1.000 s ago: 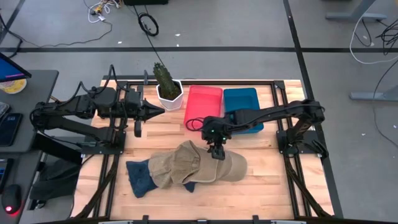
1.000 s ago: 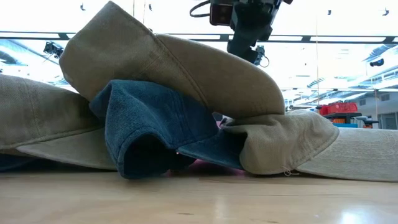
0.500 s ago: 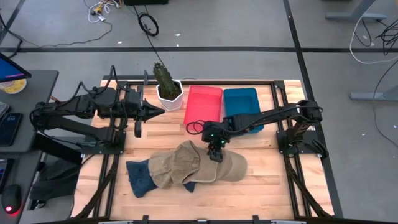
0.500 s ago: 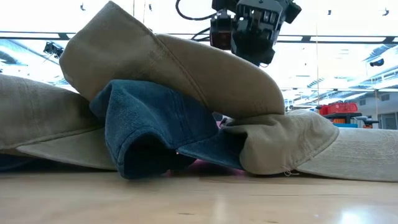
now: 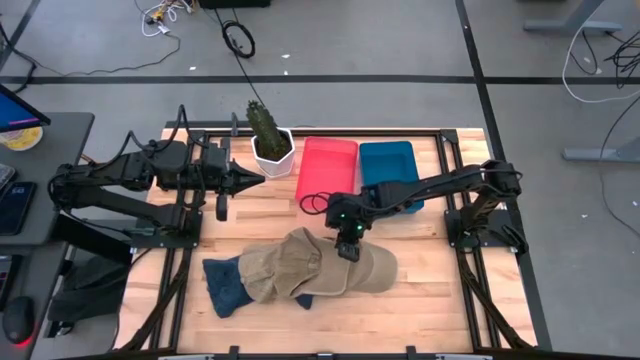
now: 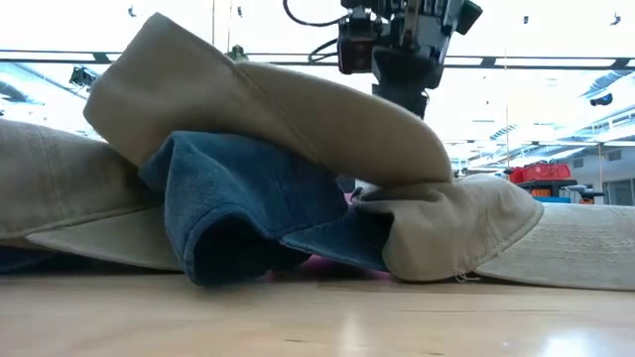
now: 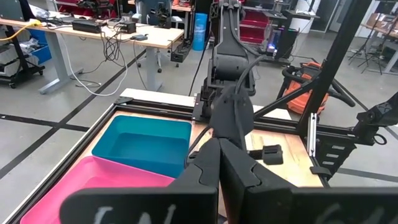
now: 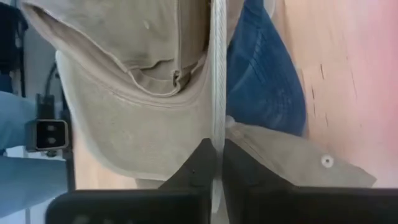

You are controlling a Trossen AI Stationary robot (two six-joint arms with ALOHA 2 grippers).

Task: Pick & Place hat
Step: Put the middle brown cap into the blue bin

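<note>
Several hats lie piled at the table's middle. A tan hat (image 5: 298,258) lies on top and rises as a hump (image 6: 278,99) in the low view. Under it lie a blue hat (image 5: 225,285) and another tan hat (image 5: 378,268). My right gripper (image 5: 347,247) stands over the pile's right part, shut on the top tan hat. My left gripper (image 5: 257,177) waits shut above the table's far left, beside the plant pot, touching nothing. My right gripper pinches a thin edge of the top tan hat (image 8: 217,118) between its two fingers; the edge runs straight out from between the fingertips (image 8: 202,163). The fingers come from above, pointing down. The hat still rests on the blue hat and the other tan hat.
A red bin (image 5: 327,168) and a blue bin (image 5: 388,163) stand side by side at the far edge, with a potted cactus (image 5: 268,140) to their left. Bare wood lies right of the pile (image 5: 430,290) and between the pile and the bins.
My right gripper has come down a little onto the pile and has shut on the top tan hat's edge. The hat's raised part has shifted slightly; the rest of the pile has stayed put.
</note>
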